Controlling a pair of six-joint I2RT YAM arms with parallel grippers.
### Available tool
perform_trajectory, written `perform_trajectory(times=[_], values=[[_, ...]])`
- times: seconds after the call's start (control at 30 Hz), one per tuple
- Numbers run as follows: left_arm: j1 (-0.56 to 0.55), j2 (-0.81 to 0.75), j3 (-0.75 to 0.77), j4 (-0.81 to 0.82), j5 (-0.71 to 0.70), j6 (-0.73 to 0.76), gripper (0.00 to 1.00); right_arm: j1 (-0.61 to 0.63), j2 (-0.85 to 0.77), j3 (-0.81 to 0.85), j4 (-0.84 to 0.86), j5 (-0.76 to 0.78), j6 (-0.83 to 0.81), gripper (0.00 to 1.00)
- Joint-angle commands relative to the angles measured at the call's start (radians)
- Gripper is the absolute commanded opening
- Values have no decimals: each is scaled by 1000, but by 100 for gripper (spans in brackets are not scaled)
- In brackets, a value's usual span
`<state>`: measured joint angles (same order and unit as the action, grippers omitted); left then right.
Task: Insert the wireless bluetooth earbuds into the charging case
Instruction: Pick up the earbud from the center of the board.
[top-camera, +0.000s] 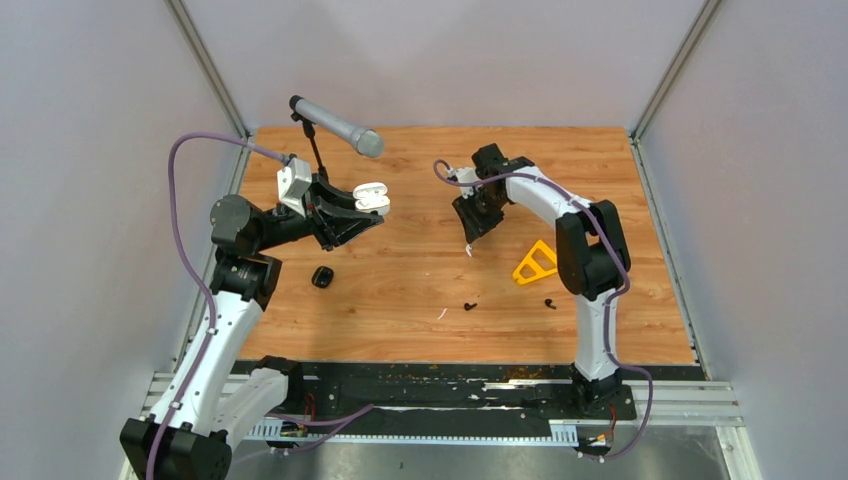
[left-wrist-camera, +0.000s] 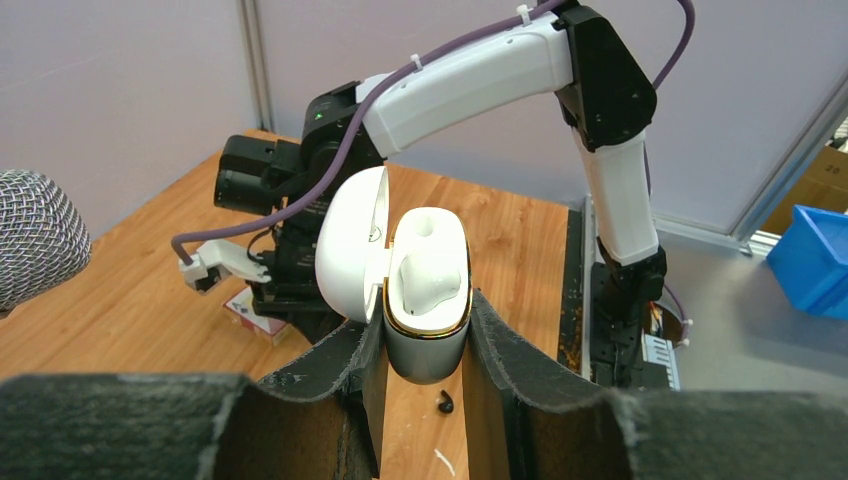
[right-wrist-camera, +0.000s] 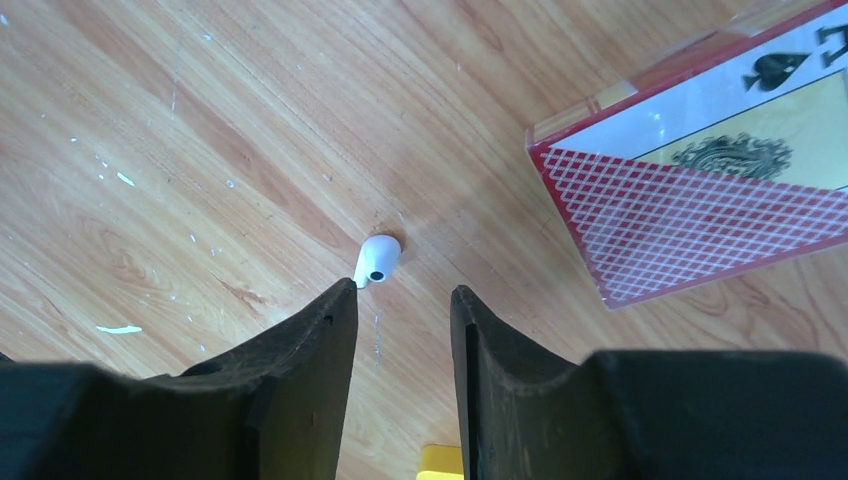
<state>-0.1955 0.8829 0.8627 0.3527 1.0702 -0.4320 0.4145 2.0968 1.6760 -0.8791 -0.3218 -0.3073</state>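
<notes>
Pick-up step in hand: the right claw (right-wrist-camera: 402, 294) is hanging low over the wood-grain worktop (right-wrist-camera: 200, 150), jaws standing apart and holding nothing. It is lining up on a small white short-stemmed earbud (right-wrist-camera: 378, 257) lying just ahead of the gap, nearer the finger on the left of the wrist view. The earbud is lying on its side, rounded head pointing away from the claw and stem angling back toward that fingertip, so its long axis is running diagonally across the gap; whether it is touching the finger, cannot tell. The left claw (left-wrist-camera: 426, 316) is gripping a white glossy charging case (left-wrist-camera: 427, 355) with a gold rim, raised off the worktop, lid swung open, a second white earbud (left-wrist-camera: 425, 280) sitting in one well. The next move, I judge, is calling for a slight sideways shift to centre the bud, then a gentle close; the thing is tiny and likely to skid.
</notes>
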Motion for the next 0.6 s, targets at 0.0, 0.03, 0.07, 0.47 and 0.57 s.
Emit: perform_trajectory(times=[0.0,0.03,0.07,0.47,0.57], values=[[5,-6,25,7,-7,18,0,19,17,-16,22,45,73,39],[5,-6,25,6,-8,18,0,21,21,-16,23,44,73,38],[5,-6,25,6,-7,20,0,25,25,-14,24,44,74,37],[5,-3,24,12,-7,16,0,60,52,-14,25,93,100,34],[5,-5,20,14,-8,16,0,66,53,-27,25,108,106,32]])
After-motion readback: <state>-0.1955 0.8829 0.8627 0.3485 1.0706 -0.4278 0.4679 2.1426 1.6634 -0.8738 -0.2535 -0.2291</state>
